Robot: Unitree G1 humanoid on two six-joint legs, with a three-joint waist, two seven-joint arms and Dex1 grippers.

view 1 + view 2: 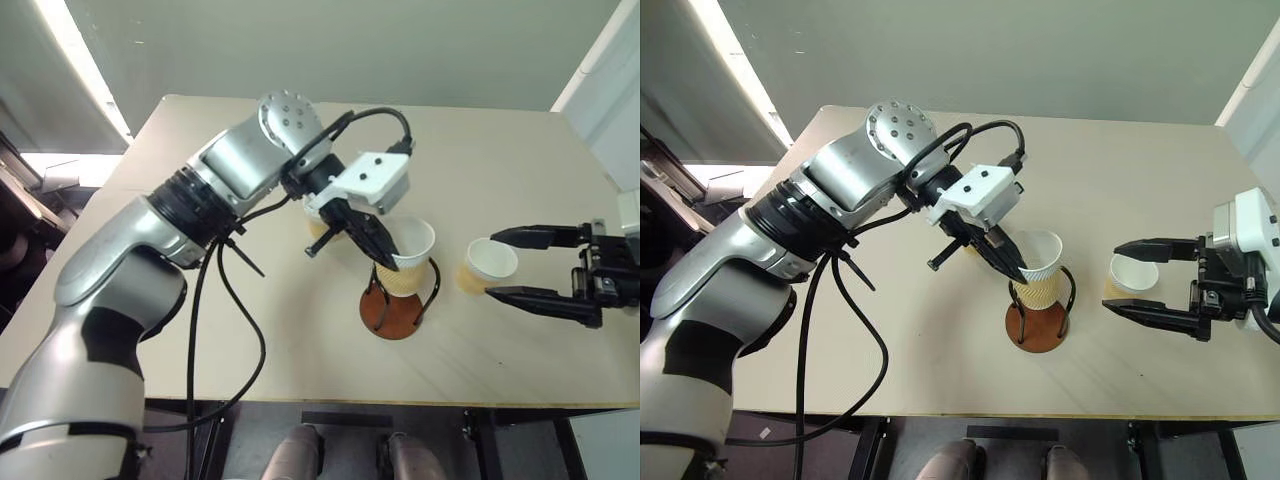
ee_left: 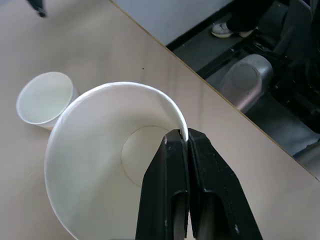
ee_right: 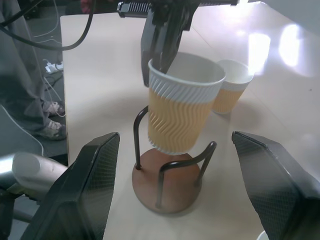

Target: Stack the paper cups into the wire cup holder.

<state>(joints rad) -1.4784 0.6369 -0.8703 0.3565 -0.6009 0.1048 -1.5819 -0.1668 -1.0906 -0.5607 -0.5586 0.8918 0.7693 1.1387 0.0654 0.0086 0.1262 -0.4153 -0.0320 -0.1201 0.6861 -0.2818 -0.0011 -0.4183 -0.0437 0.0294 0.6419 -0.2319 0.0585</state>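
Pinched by its rim in the closed left claw (image 1: pixel 385 250), a paper cup (image 1: pixel 408 258) is held tilted just above the wire cup holder (image 1: pixel 393 305); the holder lies directly below. The right claw (image 1: pixel 505 262) stands open near another cup (image 1: pixel 487 266) on the bench (image 1: pixel 300 340).

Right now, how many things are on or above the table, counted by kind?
Paper cups: 3, one pinched by the left tool over the holder, one near the right tool's open fingers, one behind the left tool.
Wire cup holder: 1.
Total: 4.
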